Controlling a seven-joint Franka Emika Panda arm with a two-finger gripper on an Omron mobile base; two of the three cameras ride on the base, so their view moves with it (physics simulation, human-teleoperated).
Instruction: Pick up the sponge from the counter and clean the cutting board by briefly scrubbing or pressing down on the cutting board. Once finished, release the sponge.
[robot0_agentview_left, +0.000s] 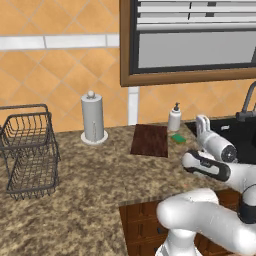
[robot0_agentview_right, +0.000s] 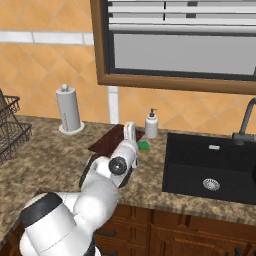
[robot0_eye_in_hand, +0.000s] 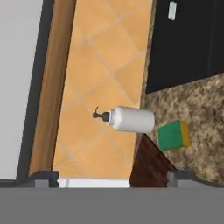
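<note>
sponge (robot0_eye_in_hand: 174, 134) lay just off cutting board (robot0_agentview_left: 150, 140) edge, beside soap bottle (robot0_eye_in_hand: 131, 119) | hand (robot0_eye_in_hand: 113, 177) fingers wide apart, empty | bench (robot0_agentview_left: 85, 175) open leftward

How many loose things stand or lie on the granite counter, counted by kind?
Sponge: 1
Cutting board: 1
Soap dispenser: 1
Paper towel holder: 1
Wire basket rack: 1
Total: 5, all on the counter.

The counter (robot0_agentview_left: 90, 175) carries the cutting board (robot0_agentview_left: 149, 139), sponge (robot0_agentview_left: 178, 138), soap bottle (robot0_agentview_left: 174, 118), paper-towel holder (robot0_agentview_left: 93, 119) and wire basket (robot0_agentview_left: 29, 150).
</note>
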